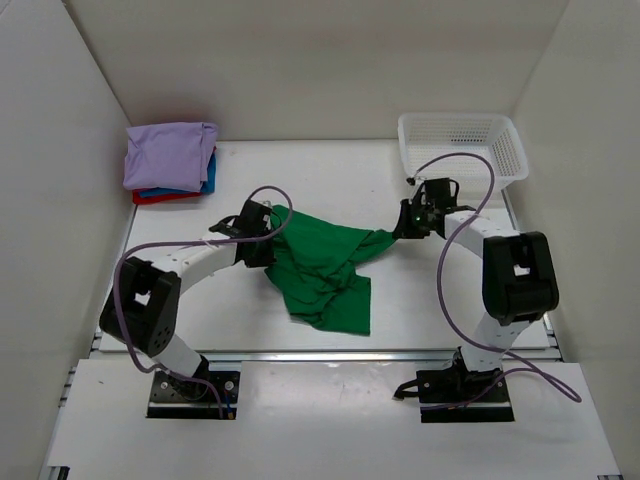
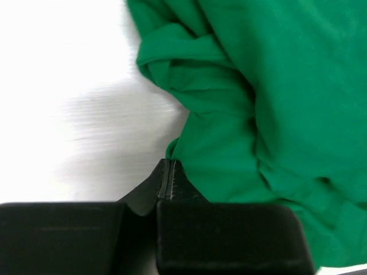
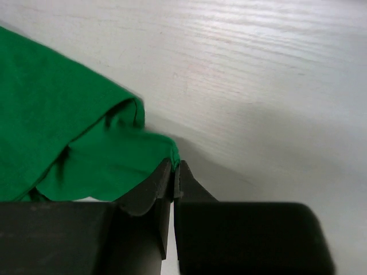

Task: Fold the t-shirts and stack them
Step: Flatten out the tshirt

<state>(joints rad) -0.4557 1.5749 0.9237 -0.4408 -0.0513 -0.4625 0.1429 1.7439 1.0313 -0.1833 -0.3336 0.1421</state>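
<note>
Two hands and one shirt, mid-task. The left hand point(image 1: 270, 236) is clenched on one edge of the green shirt point(image 1: 325, 275), its fingertips pressed together with cloth at the very tips. The right hand point(image 1: 403, 226) is likewise clenched on the opposite corner. The shirt lies loosely between the two hands, and its lower part lies crumpled on the bench point(image 1: 420, 300) nearer the arm bases. Done so far, by the look of it: three shirts lie folded in a pile beyond and outward of the left hand, the lavender shirt point(image 1: 168, 152) on top, the blue shirt point(image 1: 209, 178) under it and the red shirt point(image 1: 155, 197) at the bottom. Left to do: the green shirt is bunched and twisted, with no fold yet made, so it likely needs spreading flat, folding, and then carrying to the pile. A white basket point(image 1: 455, 118) stands beyond the right hand, near it. Bare bench lies between the shirt and the arm bases and between pile and basket. The walls point(image 1: 585, 180) close in outward of each hand, so sideways stretch looks limited.
</note>
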